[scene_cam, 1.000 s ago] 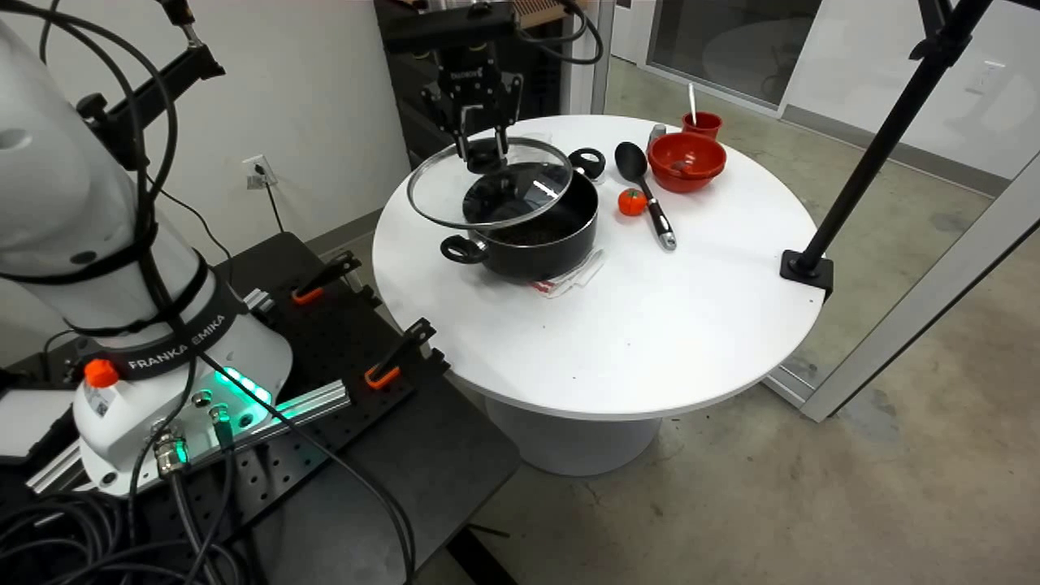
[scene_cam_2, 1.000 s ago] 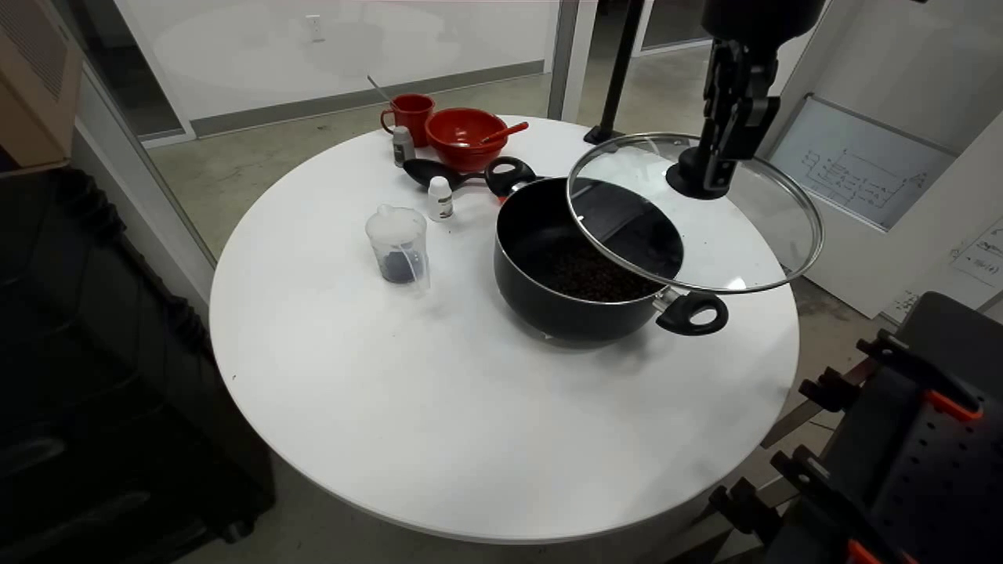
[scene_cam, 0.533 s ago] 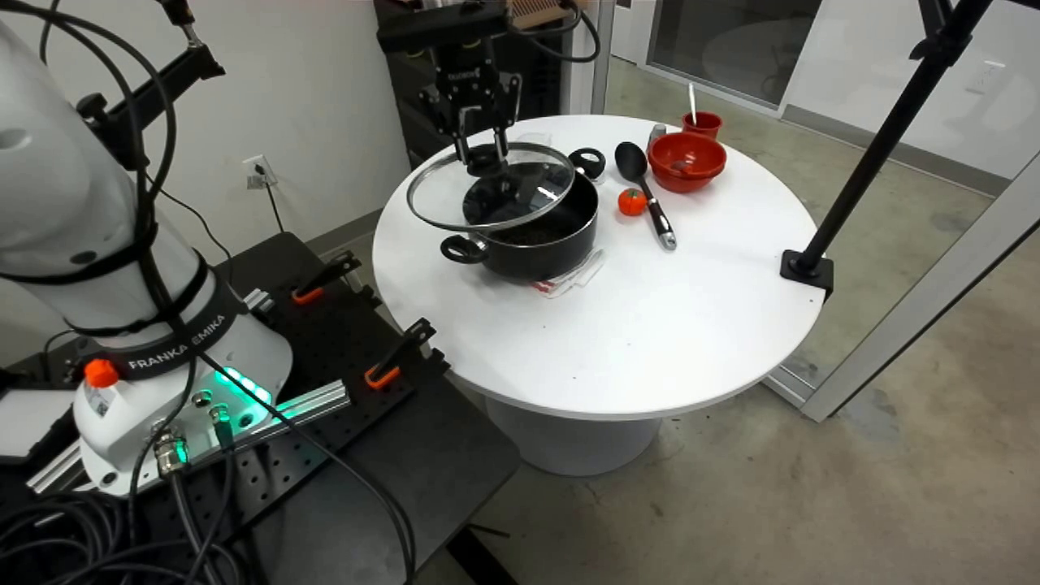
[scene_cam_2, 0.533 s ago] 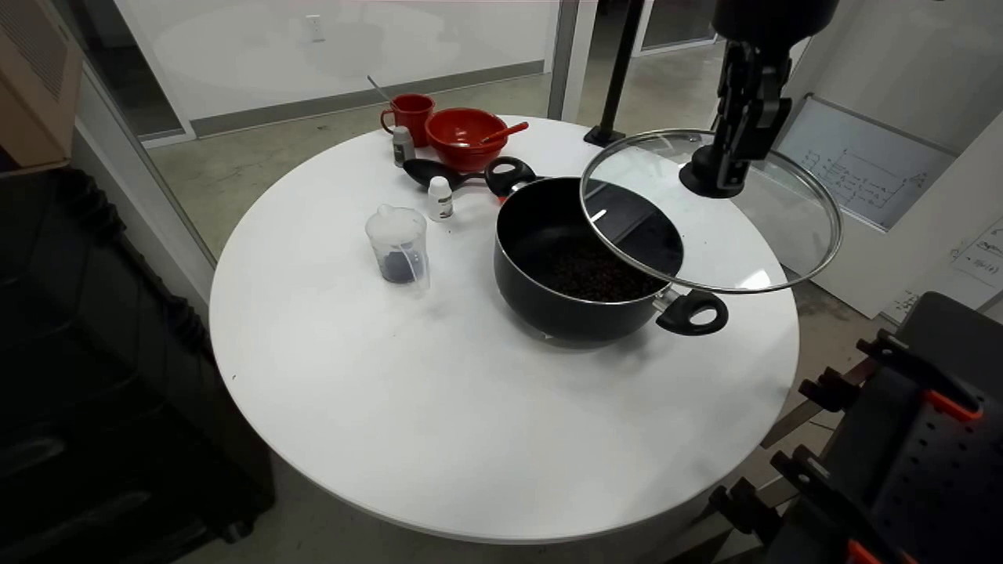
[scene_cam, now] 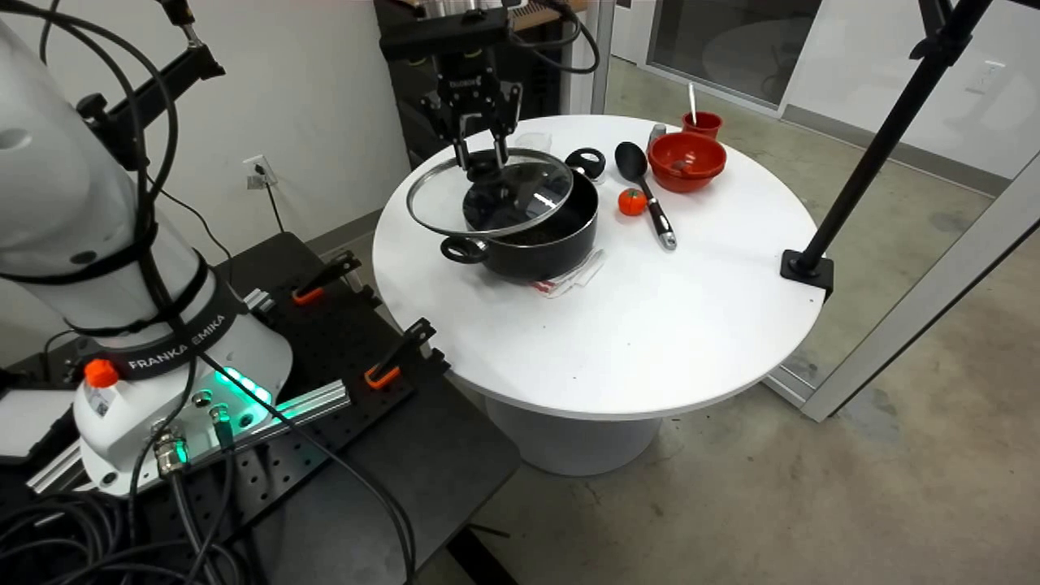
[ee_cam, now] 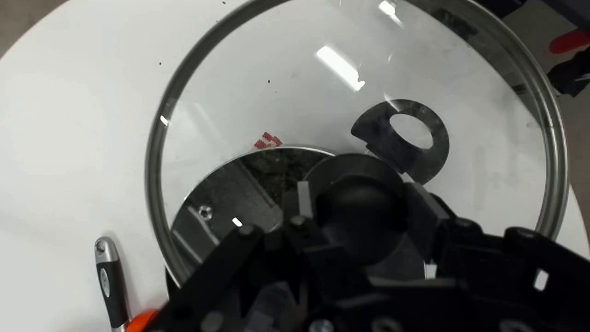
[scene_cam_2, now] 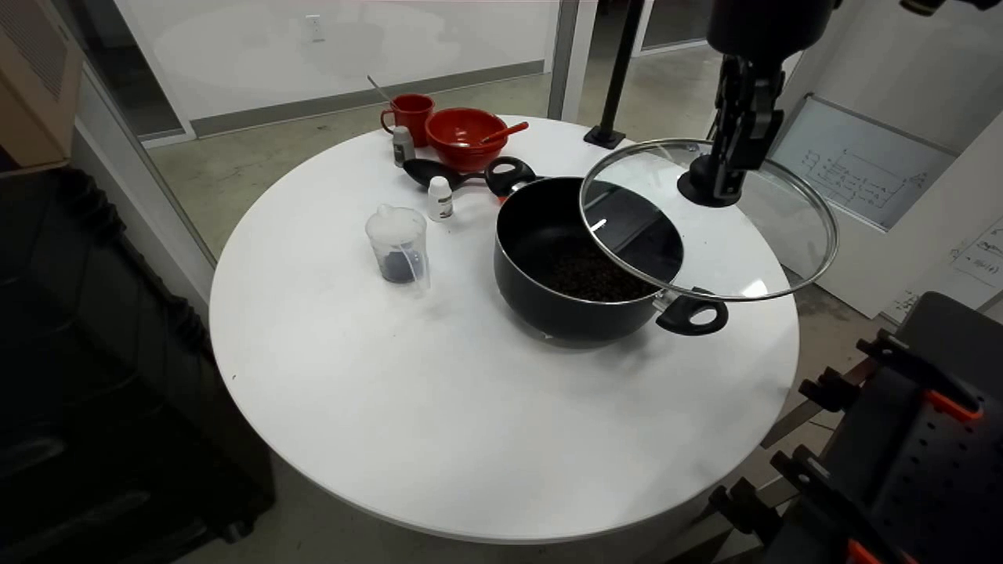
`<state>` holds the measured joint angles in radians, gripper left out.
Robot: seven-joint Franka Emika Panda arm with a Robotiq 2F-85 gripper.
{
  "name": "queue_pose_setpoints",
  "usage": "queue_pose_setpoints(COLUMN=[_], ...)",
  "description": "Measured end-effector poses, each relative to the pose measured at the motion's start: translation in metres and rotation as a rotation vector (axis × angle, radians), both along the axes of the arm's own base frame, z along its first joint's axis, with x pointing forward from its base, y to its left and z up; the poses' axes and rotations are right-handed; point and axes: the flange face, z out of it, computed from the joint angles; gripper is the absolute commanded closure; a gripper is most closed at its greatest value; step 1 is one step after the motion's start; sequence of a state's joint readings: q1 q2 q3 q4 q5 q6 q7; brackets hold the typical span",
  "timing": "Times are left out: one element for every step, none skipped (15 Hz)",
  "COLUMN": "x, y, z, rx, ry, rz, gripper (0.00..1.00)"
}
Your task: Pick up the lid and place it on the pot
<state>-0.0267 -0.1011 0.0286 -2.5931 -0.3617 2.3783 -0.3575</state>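
In an exterior view, the tool (scene_cam: 483, 162) holds the clear glass lid (scene_cam: 500, 199), slightly lower than a moment ago but left of centre over the round black pot (scene_cam: 548, 258), so it probably needs shifting across before seating. In an exterior view, the lid appears to overhang the smooth, looped right handle (scene_cam_2: 675, 315), and dark, grainy contents (scene_cam_2: 592, 272) show inside the pot. In the wrist view, the fingers (ee_cam: 424, 216) clasp the rounded black knob (ee_cam: 357, 221) inside the lid's thin metal rim (ee_cam: 154, 175).
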Motion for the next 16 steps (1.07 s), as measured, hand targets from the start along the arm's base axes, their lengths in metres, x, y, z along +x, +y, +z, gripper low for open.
queue_pose_setpoints(x=[0.004, 0.010, 0.016, 0.025, 0.035, 0.045, 0.057, 0.068, 0.080, 0.090, 0.099, 0.107, 0.113, 0.118, 0.123, 0.126], y=[0.000, 0.001, 0.003, 0.004, 0.006, 0.009, 0.011, 0.012, 0.013, 0.013, 0.013, 0.012, 0.010, 0.007, 0.004, 0.001], z=[-0.003, -0.007, -0.010, -0.013, -0.015, -0.016, -0.018, -0.020, -0.022, -0.026, -0.031, -0.036, -0.042, -0.047, -0.052, -0.057], rx=[0.002, 0.005, 0.010, 0.016, 0.023, 0.030, 0.035, 0.038, 0.040, 0.041, 0.040, 0.040, 0.039, 0.038, 0.037, 0.036], ry=[0.000, 0.000, -0.003, -0.010, -0.017, -0.022, -0.029, -0.036, -0.042, -0.047, -0.048, -0.047, -0.045, -0.039, -0.032, -0.024], rz=[-0.010, -0.019, -0.025, -0.031, -0.038, -0.046, -0.055, -0.066, -0.076, -0.090, -0.103, -0.117, -0.131, -0.146, -0.160, -0.172], gripper=[0.75, 0.75, 0.75, 0.75, 0.75, 0.75, 0.75, 0.75, 0.75, 0.75, 0.75, 0.75, 0.75, 0.75, 0.75, 0.75])
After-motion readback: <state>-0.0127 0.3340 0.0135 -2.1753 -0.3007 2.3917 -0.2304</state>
